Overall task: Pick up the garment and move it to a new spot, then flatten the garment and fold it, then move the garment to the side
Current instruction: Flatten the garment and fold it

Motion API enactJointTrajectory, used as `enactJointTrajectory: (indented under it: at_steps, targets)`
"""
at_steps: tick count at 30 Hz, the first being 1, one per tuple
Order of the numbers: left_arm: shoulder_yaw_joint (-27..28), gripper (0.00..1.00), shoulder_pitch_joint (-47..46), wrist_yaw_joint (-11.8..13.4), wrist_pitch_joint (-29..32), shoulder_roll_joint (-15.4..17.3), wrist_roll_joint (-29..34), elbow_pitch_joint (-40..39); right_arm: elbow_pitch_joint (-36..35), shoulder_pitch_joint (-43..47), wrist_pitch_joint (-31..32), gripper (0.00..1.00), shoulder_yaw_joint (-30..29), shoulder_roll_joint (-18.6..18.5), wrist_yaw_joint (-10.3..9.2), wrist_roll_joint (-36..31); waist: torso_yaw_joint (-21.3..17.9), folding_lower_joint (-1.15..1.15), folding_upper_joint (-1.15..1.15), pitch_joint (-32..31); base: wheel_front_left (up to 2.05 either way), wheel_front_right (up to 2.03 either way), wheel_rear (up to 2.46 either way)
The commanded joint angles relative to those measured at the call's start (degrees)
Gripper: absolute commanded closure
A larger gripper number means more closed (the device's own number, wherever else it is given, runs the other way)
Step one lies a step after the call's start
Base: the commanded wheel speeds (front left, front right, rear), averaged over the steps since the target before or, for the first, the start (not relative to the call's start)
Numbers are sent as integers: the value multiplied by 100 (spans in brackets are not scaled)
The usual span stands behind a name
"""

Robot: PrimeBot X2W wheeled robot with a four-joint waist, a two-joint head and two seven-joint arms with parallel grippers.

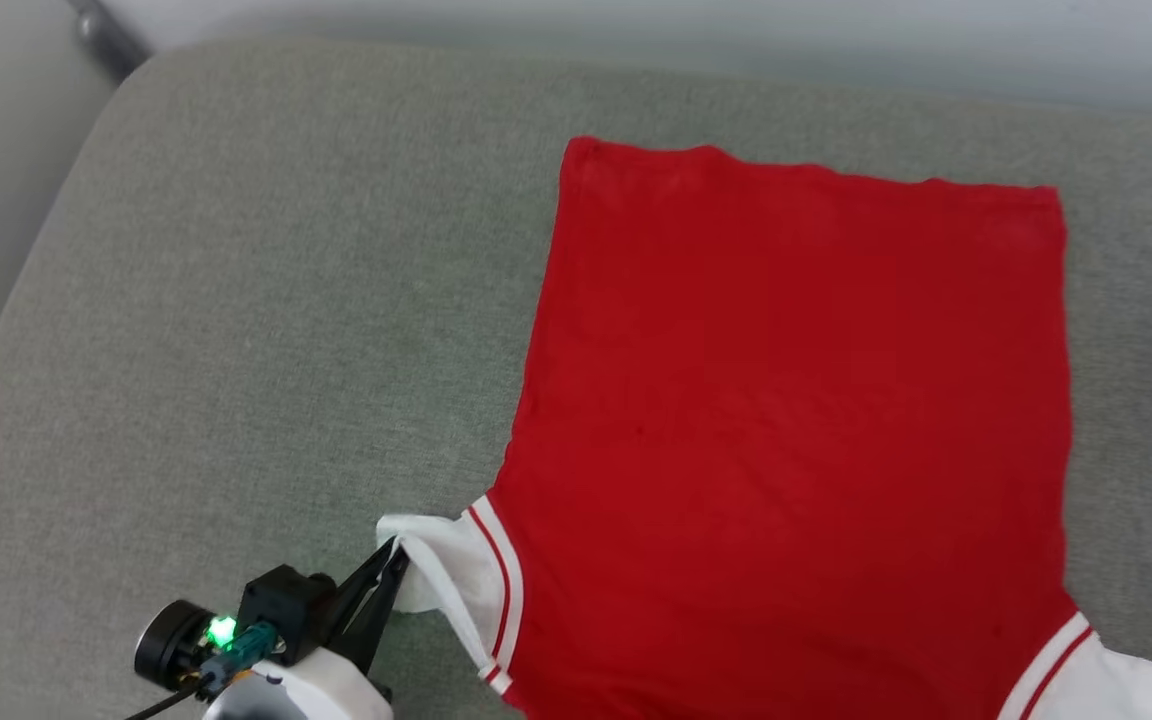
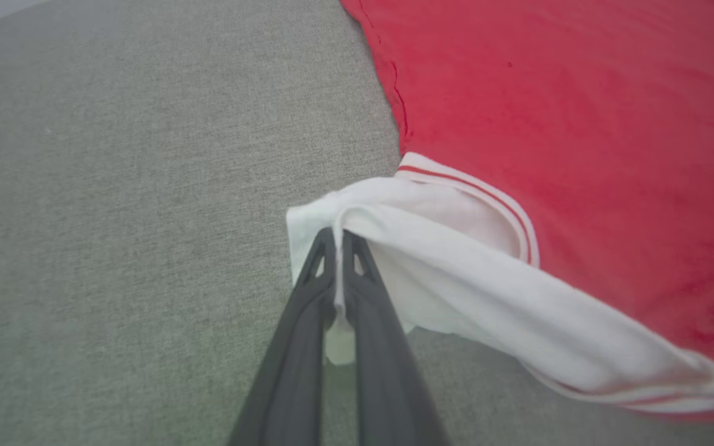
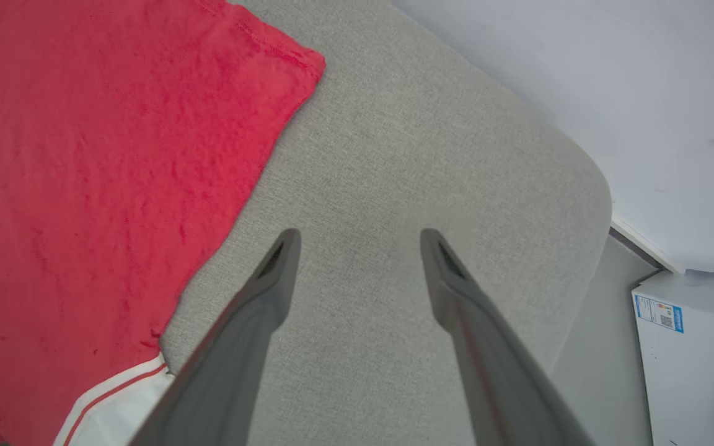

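The garment [image 1: 786, 400], a red shirt with white sleeves and red-and-white striped trim, lies spread flat with its plain side up on the grey cushion [image 1: 266, 330]. My left gripper [image 1: 394, 560] is shut on the edge of its white left sleeve [image 2: 431, 248], lifting a fold of cloth [image 2: 338, 297] between the fingers. In the right wrist view my right gripper [image 3: 360, 241] is open with nothing in it, hovering over bare cushion [image 3: 394, 161] just beside the garment [image 3: 103, 155] and its right side edge. The other white sleeve [image 1: 1106, 680] lies at the head view's lower right corner.
The cushion's rounded edge [image 3: 599, 186] falls off to a pale floor. A white box [image 3: 691, 347] with a label stands beside it. A dark bar [image 1: 101, 35] shows at the far left corner.
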Motion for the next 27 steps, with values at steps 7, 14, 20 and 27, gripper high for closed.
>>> enactJointTrajectory:
  at_steps: [7, 14, 20, 27]
  targets:
    - [-66, 100, -497, 27, -51, -349, 374, -229, 435, -1138, 837, 0, 187, 144, -4, -477, 895, -1, 0, 1299, 0, 0, 0]
    - [-56, 100, -741, 28, -47, -516, 554, -415, 739, -1328, 933, 0, 24, 102, -4, -694, 1197, -1, 0, 1904, 0, 0, 0]
    - [-44, 100, -853, 96, -15, -542, 655, -533, 767, -1181, 916, 0, 5, 171, -4, -653, 1257, -1, 0, 2164, 0, 0, 0]
    - [-133, 100, -938, 86, 52, -585, 722, -556, 740, -699, 854, 100, -29, 212, -4, -625, 1274, -1, 0, 2188, 0, 0, 0]
